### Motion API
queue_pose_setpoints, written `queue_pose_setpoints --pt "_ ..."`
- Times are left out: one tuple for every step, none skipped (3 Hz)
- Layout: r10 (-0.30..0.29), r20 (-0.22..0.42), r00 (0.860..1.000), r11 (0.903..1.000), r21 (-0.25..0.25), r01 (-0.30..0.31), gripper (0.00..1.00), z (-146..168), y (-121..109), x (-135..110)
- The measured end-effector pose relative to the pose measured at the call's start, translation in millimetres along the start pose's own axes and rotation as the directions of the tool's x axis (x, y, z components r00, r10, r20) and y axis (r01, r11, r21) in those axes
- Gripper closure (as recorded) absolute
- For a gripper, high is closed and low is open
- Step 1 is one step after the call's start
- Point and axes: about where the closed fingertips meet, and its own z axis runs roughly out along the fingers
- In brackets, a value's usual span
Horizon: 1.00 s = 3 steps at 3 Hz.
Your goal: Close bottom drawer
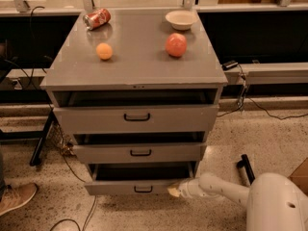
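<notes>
Bottom drawer (130, 187), standing open: its front's right end was found just beyond the gripper (174, 192), whose grip state could not be told.

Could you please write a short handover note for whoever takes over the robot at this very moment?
Gripper: down near the floor, at the right end of the bottom drawer's front panel; contact cannot be confirmed.
Bottom drawer: open, pulled out past the middle drawer above it; its handle is free, left of the gripper.
Done: gripper placed at the drawer front.
Left: push the front panel straight in until the drawer shuts, then pull the arm clear.
</notes>
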Motion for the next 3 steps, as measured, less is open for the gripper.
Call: queue_pose_setpoints --pt "-0.027 0.063 0.998 0.9996 0.002 0.027 1.0 10.5 -6.7 -26.0" --pt "-0.027 0.063 0.998 0.9996 0.002 0.027 1.0 10.5 -6.7 -26.0" --pt "-0.054 0.127 0.99 0.9985 0.006 0.054 1.0 20.9 -17.0 -55.5"
